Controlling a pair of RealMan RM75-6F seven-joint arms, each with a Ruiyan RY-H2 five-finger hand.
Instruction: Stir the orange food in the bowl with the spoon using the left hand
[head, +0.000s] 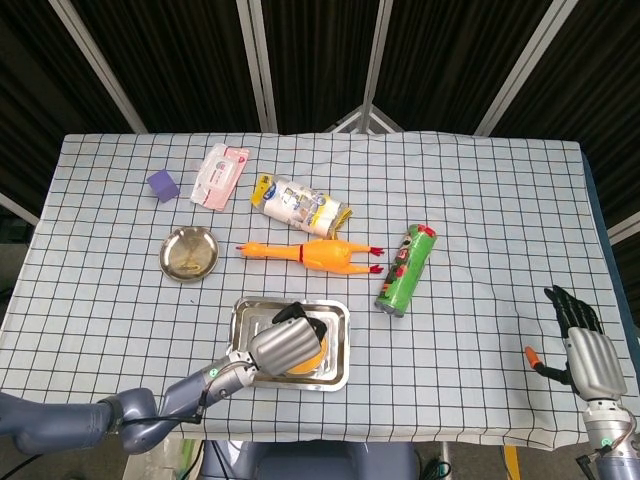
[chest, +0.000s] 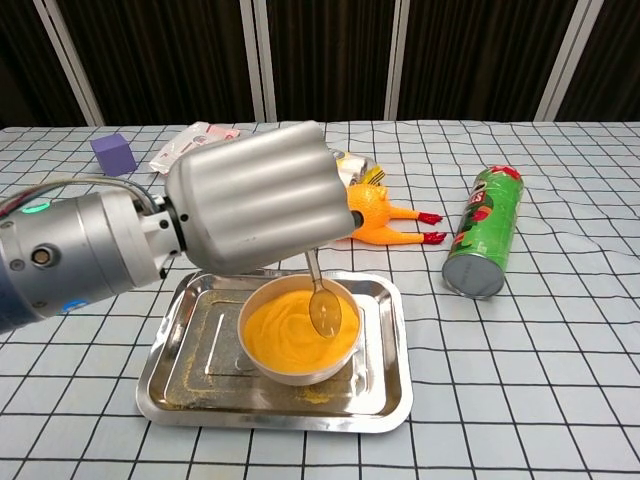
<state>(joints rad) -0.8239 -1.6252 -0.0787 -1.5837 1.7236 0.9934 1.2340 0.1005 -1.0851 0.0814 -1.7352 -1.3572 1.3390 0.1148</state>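
The left hand (chest: 255, 210) has its fingers (chest: 290, 185) curled closed around the spoon (chest: 322, 300) handle. The spoon hangs below them, tip in the orange food (chest: 290, 335). The food fills the bowl (chest: 300, 370), swirled smooth, in the tray (chest: 385, 400) on the worktop (chest: 520, 380). The right hand (head: 585, 350) holds nothing, fingers extended.
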